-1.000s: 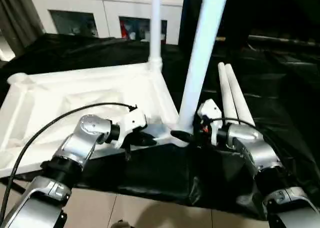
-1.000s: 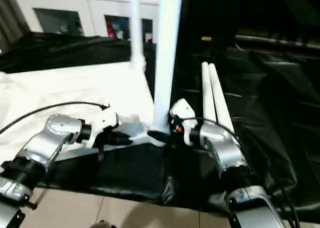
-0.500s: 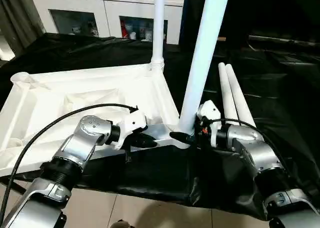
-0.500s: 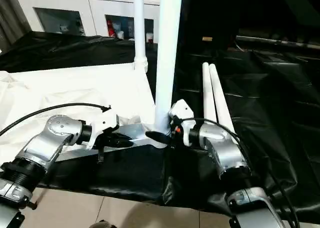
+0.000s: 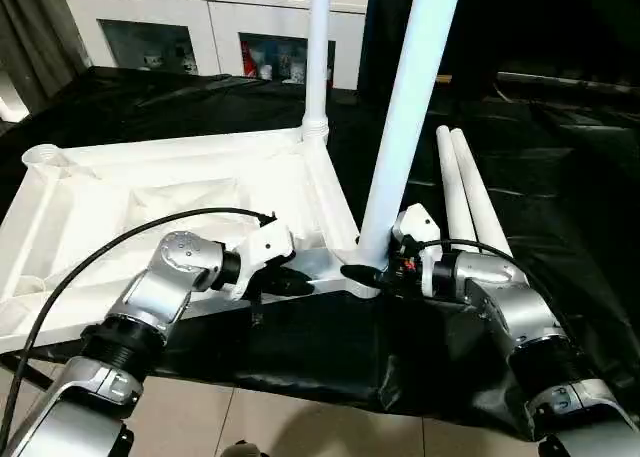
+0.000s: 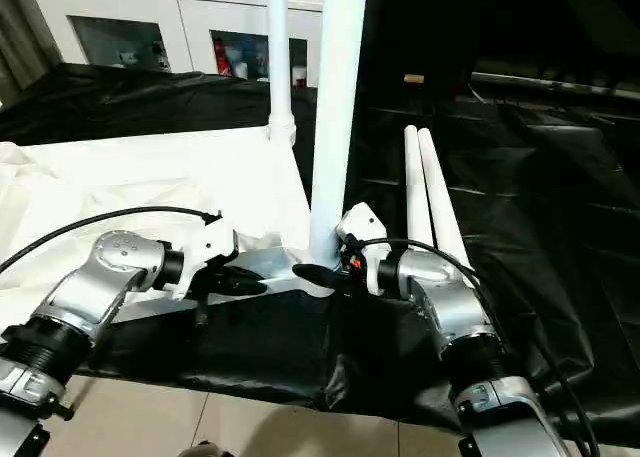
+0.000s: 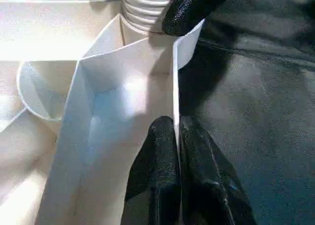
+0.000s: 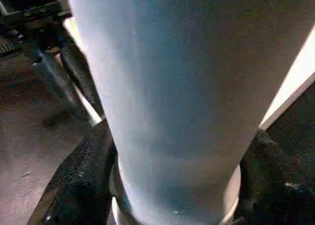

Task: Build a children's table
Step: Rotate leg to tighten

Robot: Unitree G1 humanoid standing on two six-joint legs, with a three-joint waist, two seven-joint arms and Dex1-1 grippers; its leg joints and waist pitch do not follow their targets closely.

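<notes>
The white tabletop lies upside down on black cloth, ribbed side up. One white leg stands in its far right corner socket. A thicker-looking leg stands in the near right corner. My right gripper is shut on this leg's base, with one black finger on each side of the tube. My left gripper is shut on the tabletop's thin near rim, just left of that corner. Two loose legs lie side by side on the cloth to the right.
A white glass-door cabinet stands behind the work surface. The black cloth covers the surface and hangs over its near edge. Tiled floor shows below. A black cable loops over my left forearm.
The head camera has shifted slightly. Both grippers keep their hold and the legs stand as before.
</notes>
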